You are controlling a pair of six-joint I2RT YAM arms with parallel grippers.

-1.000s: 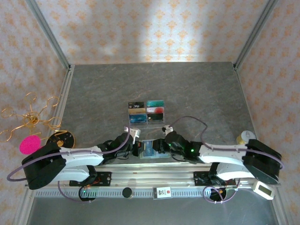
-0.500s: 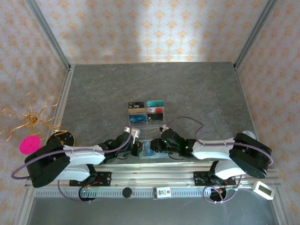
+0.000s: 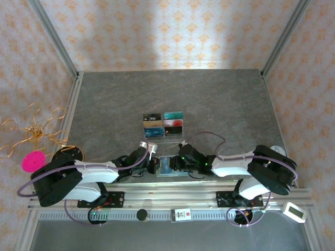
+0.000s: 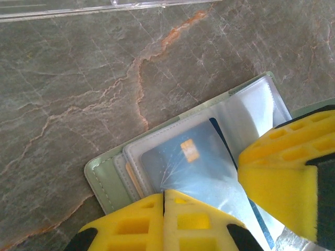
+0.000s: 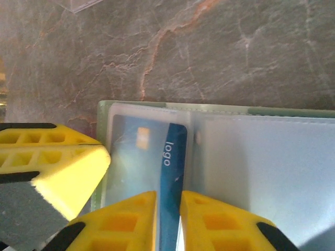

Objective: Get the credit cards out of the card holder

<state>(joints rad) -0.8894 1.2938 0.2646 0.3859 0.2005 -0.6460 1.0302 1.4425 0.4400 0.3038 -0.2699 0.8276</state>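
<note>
1. Card holder (image 3: 165, 167) lies open at the desk's (image 3: 220, 104) near edge.
2. Left gripper (image 4: 163, 201), at its 9 o'clock, has its fingers pressed together on the holder's edge, apparently steadying it.
3. Right gripper (image 5: 168, 201), at 3 o'clock, straddles the blue card (image 5: 175, 151), still part open, likely to withdraw it.
4. Clear tray (image 3: 164, 125) sits at 12 o'clock, apart.

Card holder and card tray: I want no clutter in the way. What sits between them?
Nothing; in the left wrist view bare table runs from the clear edge of the tray to the card holder.
</note>
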